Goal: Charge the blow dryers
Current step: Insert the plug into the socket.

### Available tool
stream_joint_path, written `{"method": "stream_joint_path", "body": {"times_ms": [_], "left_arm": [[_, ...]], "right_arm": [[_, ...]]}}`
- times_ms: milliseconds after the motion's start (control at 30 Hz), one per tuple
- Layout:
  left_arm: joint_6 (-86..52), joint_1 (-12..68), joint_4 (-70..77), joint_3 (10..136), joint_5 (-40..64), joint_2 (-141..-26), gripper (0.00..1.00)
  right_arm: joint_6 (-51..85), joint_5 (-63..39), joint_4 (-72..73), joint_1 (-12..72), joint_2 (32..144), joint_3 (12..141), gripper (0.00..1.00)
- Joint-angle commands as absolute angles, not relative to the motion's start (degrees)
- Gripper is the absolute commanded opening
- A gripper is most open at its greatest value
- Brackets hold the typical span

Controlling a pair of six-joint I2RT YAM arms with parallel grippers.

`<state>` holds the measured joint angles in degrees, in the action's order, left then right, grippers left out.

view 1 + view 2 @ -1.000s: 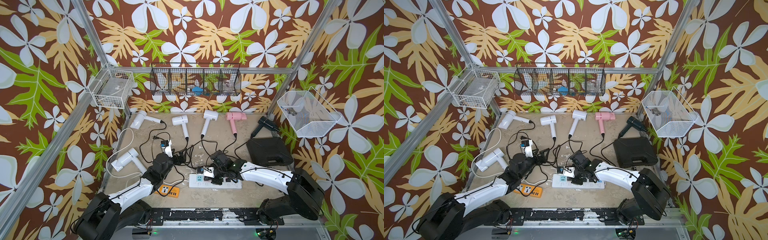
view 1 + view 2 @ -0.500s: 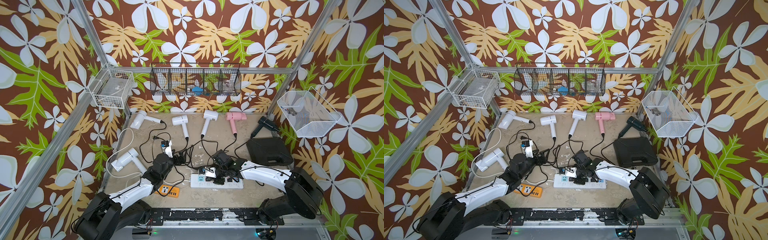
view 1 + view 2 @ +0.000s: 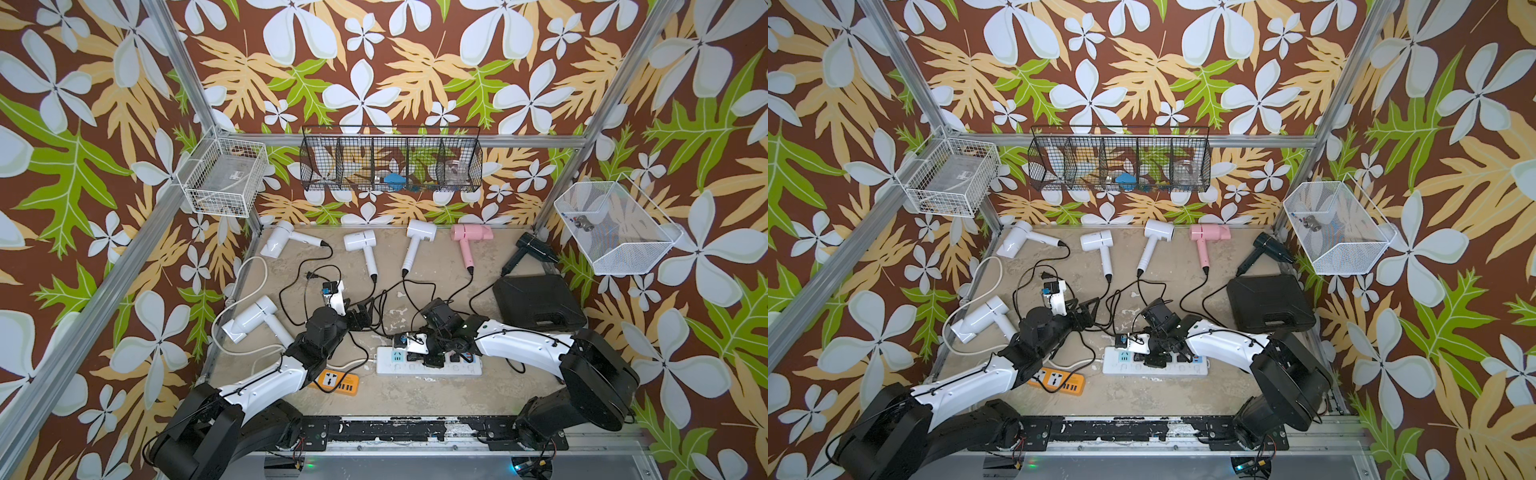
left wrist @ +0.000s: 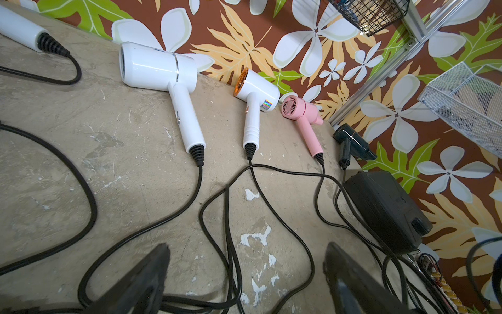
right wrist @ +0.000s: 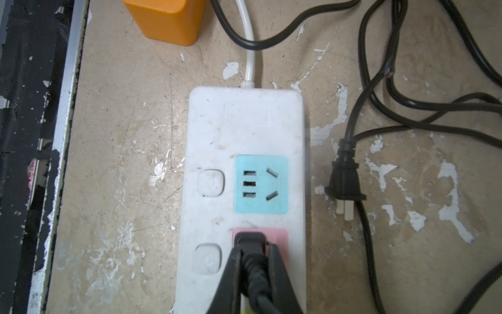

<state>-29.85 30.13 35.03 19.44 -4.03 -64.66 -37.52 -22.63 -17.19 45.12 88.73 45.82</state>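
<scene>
The right tool [image 5: 254, 247] clamps a plug [image 5: 250, 238] in the white strip [image 5: 244, 122], left tool [image 4: 245, 244] gapes apart, one loose plug [image 5: 343, 179] waits.

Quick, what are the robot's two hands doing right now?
Left gripper: open, holding nothing.
Right gripper: closed on a black plug at the white power strip.

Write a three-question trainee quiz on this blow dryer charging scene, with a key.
1. True or false: the right gripper is shut on a black plug at the pink socket of the white power strip.
2. The turquoise socket next to it is: A) free B) occupied C) taped over.
3. Fill in: the left gripper is ____.
Key: 1 true; 2 A; 3 open.
</scene>
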Motion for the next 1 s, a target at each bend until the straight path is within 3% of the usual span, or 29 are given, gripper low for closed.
{"method": "stream_joint_path", "body": {"times_ms": [0, 500, 600, 767, 833, 967], "left_arm": [[-29.66, 30.08, 36.73, 19.18, -4.0, -64.26, 0.91], [-29.53, 30.06, 37.17, 18.72, -3.79, -63.62, 0.92], [-29.53, 30.06, 37.11, 18.55, -3.8, -63.04, 0.93], [-29.31, 30.07, 37.43, 17.69, -3.78, -60.71, 0.93], [-29.19, 30.06, 37.66, 17.3, -3.81, -59.51, 0.94], [-28.95, 30.12, 37.79, 16.64, -3.87, -57.98, 0.94]], "right_arm": [[-35.89, -10.12, -32.26, 45.29, 90.13, 44.54, 0.0], [-33.67, -12.55, -32.0, 44.99, 83.36, 47.0, 0.0], [-32.21, -13.35, -32.05, 44.99, 82.43, 48.76, 0.12], [-28.85, -14.53, -32.68, 45.24, 81.01, 51.64, 0.23], [-27.5, -15.39, -32.52, 45.35, 80.24, 52.4, 0.33], [-26.39, -16.37, -32.51, 45.34, 79.02, 52.82, 0.39]]}}
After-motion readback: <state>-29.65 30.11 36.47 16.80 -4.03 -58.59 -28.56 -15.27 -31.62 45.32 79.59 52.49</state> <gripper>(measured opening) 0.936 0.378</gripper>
